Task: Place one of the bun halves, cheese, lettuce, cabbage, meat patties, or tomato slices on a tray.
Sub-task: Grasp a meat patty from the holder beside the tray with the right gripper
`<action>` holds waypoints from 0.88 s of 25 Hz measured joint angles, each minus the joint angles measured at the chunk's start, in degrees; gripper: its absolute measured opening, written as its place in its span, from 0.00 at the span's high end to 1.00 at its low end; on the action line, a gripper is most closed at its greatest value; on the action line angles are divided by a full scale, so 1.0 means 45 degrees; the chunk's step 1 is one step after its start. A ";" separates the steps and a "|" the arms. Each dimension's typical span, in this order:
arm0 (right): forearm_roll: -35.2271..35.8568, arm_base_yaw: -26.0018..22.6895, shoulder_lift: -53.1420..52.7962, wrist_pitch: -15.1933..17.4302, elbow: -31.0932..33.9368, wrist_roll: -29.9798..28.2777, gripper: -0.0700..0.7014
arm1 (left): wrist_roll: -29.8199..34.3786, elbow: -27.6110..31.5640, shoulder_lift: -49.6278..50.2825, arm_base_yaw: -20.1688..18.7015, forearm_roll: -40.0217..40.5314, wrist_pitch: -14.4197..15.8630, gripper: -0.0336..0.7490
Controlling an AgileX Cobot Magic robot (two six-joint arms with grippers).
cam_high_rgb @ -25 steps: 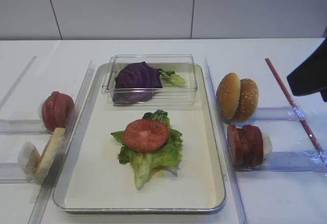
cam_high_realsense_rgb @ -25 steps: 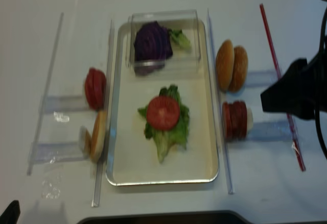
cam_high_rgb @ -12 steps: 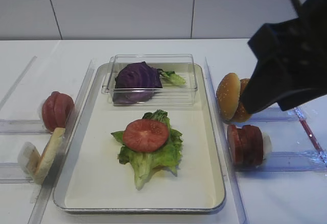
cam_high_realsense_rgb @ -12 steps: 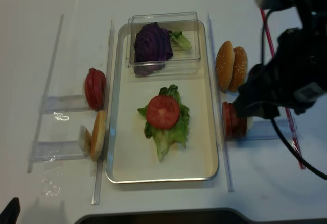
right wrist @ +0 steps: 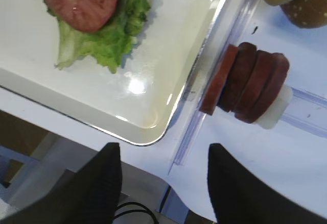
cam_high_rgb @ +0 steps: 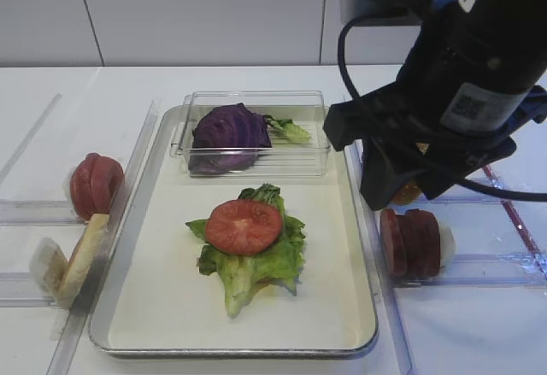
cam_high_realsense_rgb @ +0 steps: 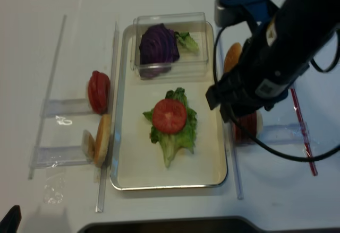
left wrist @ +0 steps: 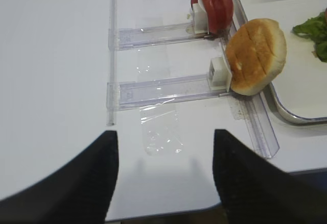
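Four meat patties [right wrist: 245, 89] beside tray [right wrist: 168, 71]; two pieces of lettuce [cam_high_rgb: 256, 260].

No text, brand or number can be read anywhere. The right arm [cam_high_rgb: 466, 84] carries two stickers: a pale one on its housing with tiny print too small to make out, and a white triangular tag near its top bearing a small, illegible green and yellow mark.
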 joint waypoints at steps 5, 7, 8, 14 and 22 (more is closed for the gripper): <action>-0.1018 0.0000 0.0883 -0.0052 -0.0033 0.0409 0.36 | 0.0000 0.0000 0.0000 0.0000 0.0000 0.0000 0.42; -0.1184 0.0000 0.1242 -0.0080 -0.0033 0.0496 0.36 | 0.0000 0.0000 0.0000 0.0000 0.0000 0.0000 0.42; -0.1217 0.0000 0.1400 -0.0080 -0.0033 0.0496 0.36 | 0.0000 0.0000 0.0000 0.0000 0.0000 0.0000 0.42; -0.1249 0.0000 0.1979 -0.0156 -0.0033 0.0520 0.36 | 0.0000 0.0000 0.0000 0.0000 0.0000 0.0000 0.42; -0.1348 0.0000 0.2554 -0.0176 -0.0053 0.0933 0.44 | 0.0000 0.0000 0.0000 0.0000 0.0000 0.0000 0.42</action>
